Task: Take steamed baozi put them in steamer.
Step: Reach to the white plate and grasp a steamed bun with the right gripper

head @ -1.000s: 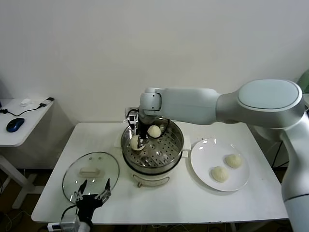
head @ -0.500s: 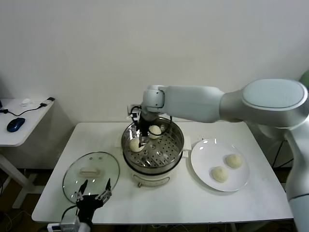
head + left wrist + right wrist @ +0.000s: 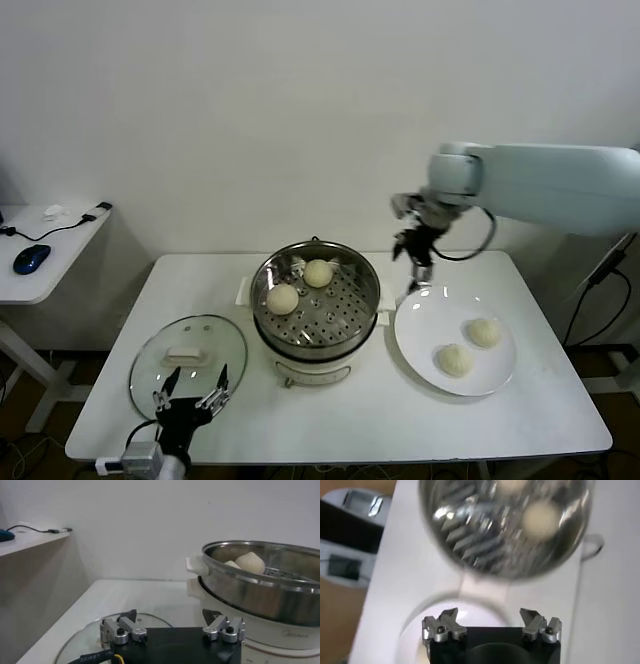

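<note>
Right gripper now out of the steamer and up above the far left rim of the plate, jaws spread wide and holding nothing; a second ago down inside the pot, mostly open over a bun at the tray's left side; half a second ago still opening over it. Result: that bun left lying on the perforated tray, front left, close to but apart from the second bun toward the back; both also visible over the steel rim from the left wrist view, and as pale blurs in the right wrist view.

Two steamed baozi in the steamer, then; two remaining on the plate, one nearer the front, one behind and to its right, close together but not touching. Task judged about half done; arm apparently on its way back for the third bun, with the gripper already over the plate's edge and ready to descend.

Left gripper parked low at the table's front left, over the near edge of the glass lid, jaws wide apart, empty, no part in this.
</note>
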